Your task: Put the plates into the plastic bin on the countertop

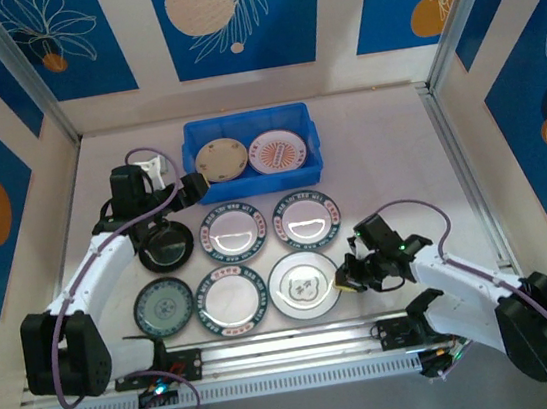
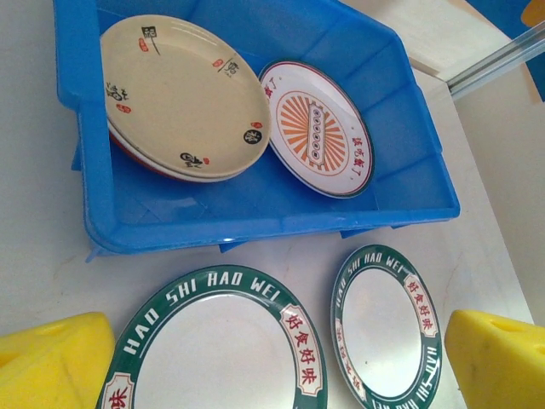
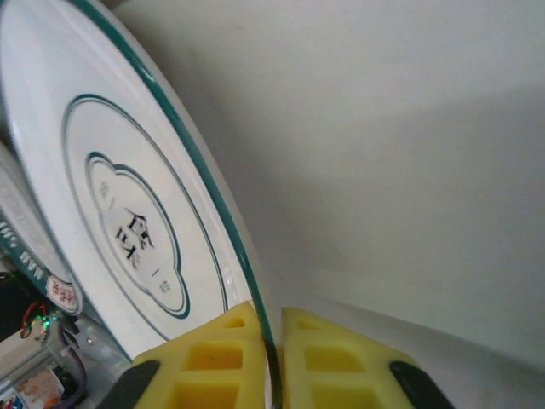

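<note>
The blue plastic bin [image 1: 255, 179] stands at the back of the countertop [image 1: 387, 149], holding a cream plate [image 1: 221, 159] and an orange-patterned plate [image 1: 277, 152]. Several plates lie in front of it. Among them are a black one [image 1: 165, 245], green-rimmed white ones [image 1: 235, 231] and a thin-rimmed white plate [image 1: 304, 284]. My right gripper [image 1: 347, 278] is shut on that white plate's right rim. In the right wrist view the rim [image 3: 247, 256] sits pinched between the yellow pads [image 3: 213, 362]. My left gripper [image 1: 193, 185] hangs open by the bin's front left corner, with nothing between its pads [image 2: 51, 362].
In the left wrist view the cream plate [image 2: 183, 94] rests on another plate in the bin [image 2: 255, 204], and the orange plate [image 2: 317, 128] leans beside it. Two green-rimmed plates [image 2: 221, 349] [image 2: 387, 328] lie below. An aluminium rail [image 1: 283, 349] runs along the near edge.
</note>
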Controlling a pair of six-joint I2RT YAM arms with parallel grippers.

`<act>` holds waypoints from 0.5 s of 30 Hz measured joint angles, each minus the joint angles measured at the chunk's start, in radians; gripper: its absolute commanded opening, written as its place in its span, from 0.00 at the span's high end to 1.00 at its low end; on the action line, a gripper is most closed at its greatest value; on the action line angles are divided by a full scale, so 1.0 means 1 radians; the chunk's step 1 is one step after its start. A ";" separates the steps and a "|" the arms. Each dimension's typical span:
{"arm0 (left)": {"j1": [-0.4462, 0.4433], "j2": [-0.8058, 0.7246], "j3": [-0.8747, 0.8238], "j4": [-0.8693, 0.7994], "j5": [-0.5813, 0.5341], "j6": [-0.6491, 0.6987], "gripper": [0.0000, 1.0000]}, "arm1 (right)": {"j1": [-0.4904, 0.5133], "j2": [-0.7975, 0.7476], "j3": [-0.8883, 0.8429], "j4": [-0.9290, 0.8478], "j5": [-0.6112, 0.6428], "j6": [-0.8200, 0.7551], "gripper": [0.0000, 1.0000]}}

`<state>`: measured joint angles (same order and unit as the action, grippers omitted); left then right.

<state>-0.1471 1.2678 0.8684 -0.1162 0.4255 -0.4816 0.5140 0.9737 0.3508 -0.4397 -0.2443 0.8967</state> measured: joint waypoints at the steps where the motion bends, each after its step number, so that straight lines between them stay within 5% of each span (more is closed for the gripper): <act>1: 0.000 0.002 0.000 0.002 0.000 -0.003 0.01 | -0.001 -0.017 0.000 -0.001 -0.002 -0.001 0.95; 15: -0.001 0.005 0.001 0.004 0.005 -0.010 0.02 | -0.002 -0.277 0.011 -0.212 0.071 0.010 1.00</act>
<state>-0.1482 1.2732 0.8692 -0.1120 0.4305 -0.4915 0.5125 0.6964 0.3622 -0.6521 -0.1738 0.9070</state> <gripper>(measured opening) 0.986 0.066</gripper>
